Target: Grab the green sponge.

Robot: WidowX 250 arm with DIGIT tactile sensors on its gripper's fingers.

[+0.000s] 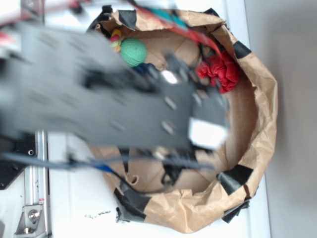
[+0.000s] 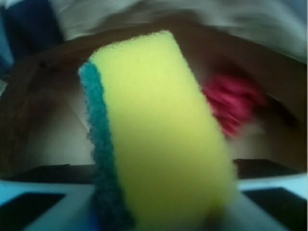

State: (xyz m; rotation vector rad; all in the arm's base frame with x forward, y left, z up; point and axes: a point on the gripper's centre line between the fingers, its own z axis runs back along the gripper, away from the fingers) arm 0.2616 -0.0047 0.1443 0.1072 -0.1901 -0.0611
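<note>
The green sponge, yellow foam with a teal scouring layer along one side, is seen filling the wrist view, held close in front of the camera with its long axis running away from the lens and tilted slightly leftward. It is judged to be pinched between the fingers, and the fingers themselves are visible at the lower edge of that view. In the exterior view the sponge is hidden beneath the blurred arm, which is stretched across the brown paper nest on the white counter. Only there are the green ball near the nest's far rim and the red cloth beside it clearly shown; the cloth is reduced to a pink smear behind the sponge at the wrist.
</note>
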